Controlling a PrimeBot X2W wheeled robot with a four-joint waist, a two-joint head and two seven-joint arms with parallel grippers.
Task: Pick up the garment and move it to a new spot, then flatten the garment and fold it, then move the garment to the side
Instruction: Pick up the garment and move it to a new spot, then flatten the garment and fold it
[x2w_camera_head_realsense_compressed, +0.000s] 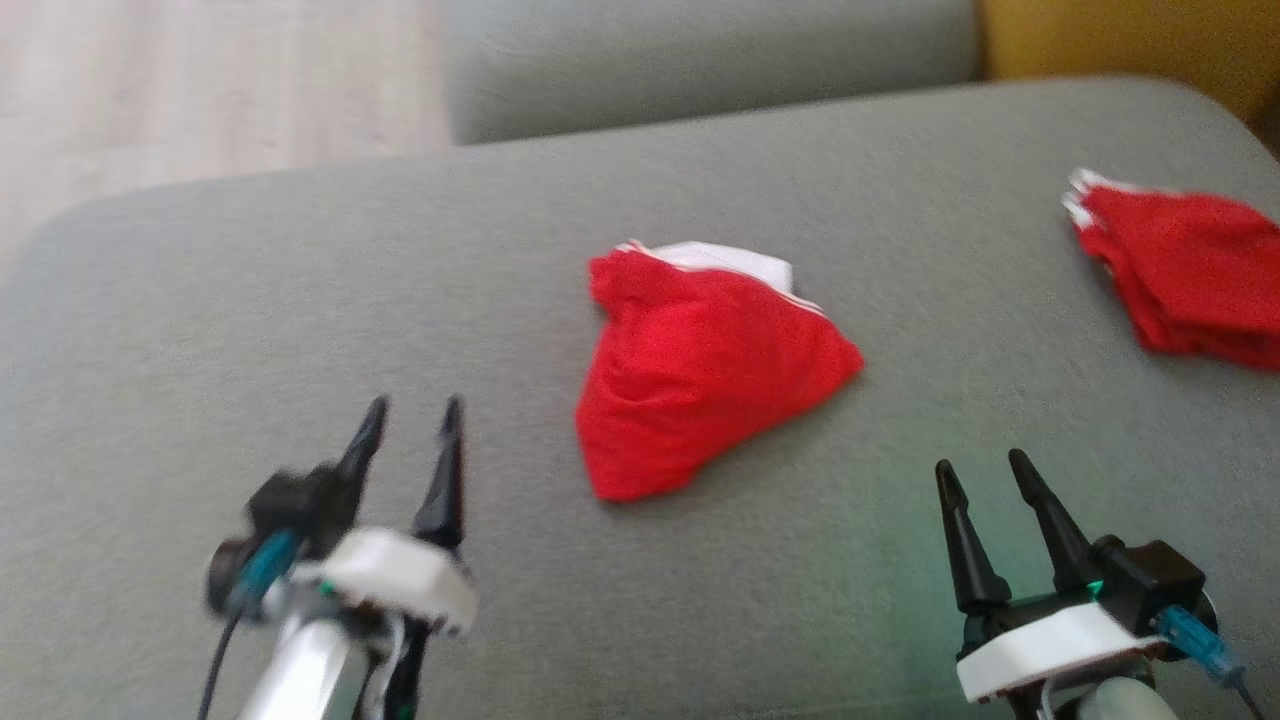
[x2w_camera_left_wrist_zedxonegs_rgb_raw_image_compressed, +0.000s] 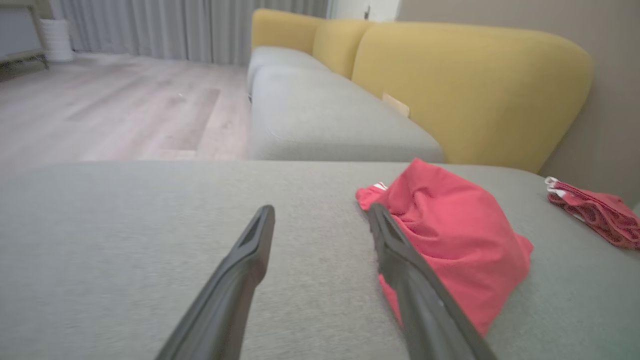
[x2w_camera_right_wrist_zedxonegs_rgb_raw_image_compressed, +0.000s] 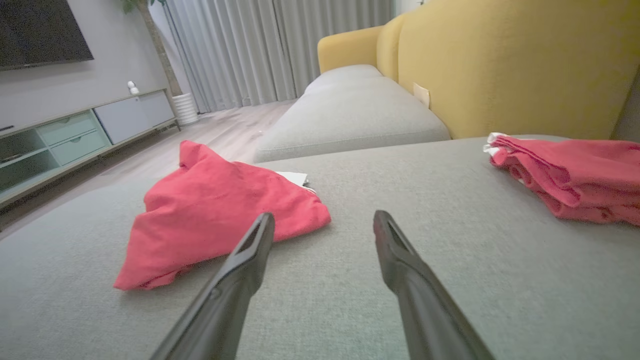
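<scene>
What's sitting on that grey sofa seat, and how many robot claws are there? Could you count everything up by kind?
Crumpled red garment: 1
Folded red pile: 1 (I cannot tell how many pieces are in it)
Grippers: 2, the left gripper and the right gripper, both open and empty
Total: 4

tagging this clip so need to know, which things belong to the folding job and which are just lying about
Job: crumpled red garment mid-cushion; left pincer and right pincer, both open; grey cushion under it.
Lying about: folded red pile at the right; yellow backrest; tv cabinet.
</scene>
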